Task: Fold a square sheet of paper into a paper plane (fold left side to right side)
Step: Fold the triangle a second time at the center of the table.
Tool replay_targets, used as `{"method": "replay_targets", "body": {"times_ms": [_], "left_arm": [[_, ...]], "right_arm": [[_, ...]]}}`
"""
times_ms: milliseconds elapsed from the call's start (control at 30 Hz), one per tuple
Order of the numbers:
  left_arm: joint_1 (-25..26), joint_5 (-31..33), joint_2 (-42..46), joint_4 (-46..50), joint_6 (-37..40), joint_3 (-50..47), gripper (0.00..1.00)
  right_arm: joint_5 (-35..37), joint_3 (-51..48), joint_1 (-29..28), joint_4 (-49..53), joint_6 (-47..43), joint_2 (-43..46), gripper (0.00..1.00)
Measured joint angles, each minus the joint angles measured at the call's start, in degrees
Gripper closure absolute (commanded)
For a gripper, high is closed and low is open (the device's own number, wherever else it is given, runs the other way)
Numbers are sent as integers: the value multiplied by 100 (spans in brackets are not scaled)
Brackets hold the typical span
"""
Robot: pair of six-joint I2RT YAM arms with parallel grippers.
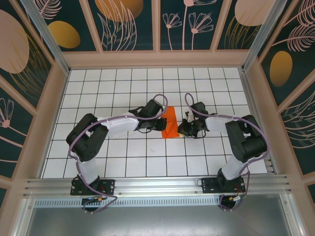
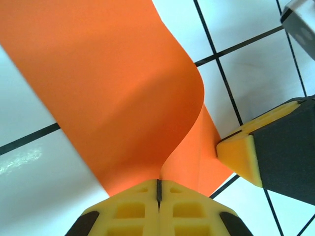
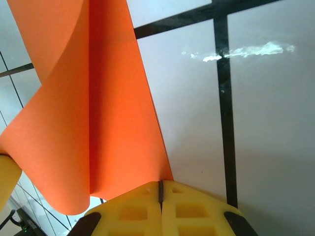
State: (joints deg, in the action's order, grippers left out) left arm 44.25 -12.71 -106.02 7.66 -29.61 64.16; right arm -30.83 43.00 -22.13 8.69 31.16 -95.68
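White gridded surface (image 1: 123,162) with black lines fills the floor of a booth walled in teal panels painted with leaves (image 1: 128,24). At its centre lies the thin, bright orange square sheet of paper (image 1: 171,123), partly doubled over, with its long axis running 12 to 6 o'clock.

We judge the left-to-right fold to be under way. Our left claw (image 1: 161,124) sits at the sheet's 9 o'clock side and the right claw (image 1: 183,129) at its 3 o'clock side, both about equally near. So the lifted edge has to travel towards 3 o'clock.

From the left wrist we see the left claw's yellow fingers (image 2: 133,211) pressed together on the sheet's edge. The paper curls up and over, and the right claw's tip touches the lower layer.

The right wrist adds that the right claw's fingers (image 3: 128,214) are closed, with the sheet's corner meeting their tips. Whether they pinch it, we cannot tell.
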Motion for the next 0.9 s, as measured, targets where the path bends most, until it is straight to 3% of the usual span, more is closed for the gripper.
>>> {"method": "replay_targets", "body": {"times_ms": [900], "left_arm": [[-13, 728, -479, 466, 546, 496, 100]], "right_arm": [[79, 46, -37, 79, -105, 0, 93]]}}
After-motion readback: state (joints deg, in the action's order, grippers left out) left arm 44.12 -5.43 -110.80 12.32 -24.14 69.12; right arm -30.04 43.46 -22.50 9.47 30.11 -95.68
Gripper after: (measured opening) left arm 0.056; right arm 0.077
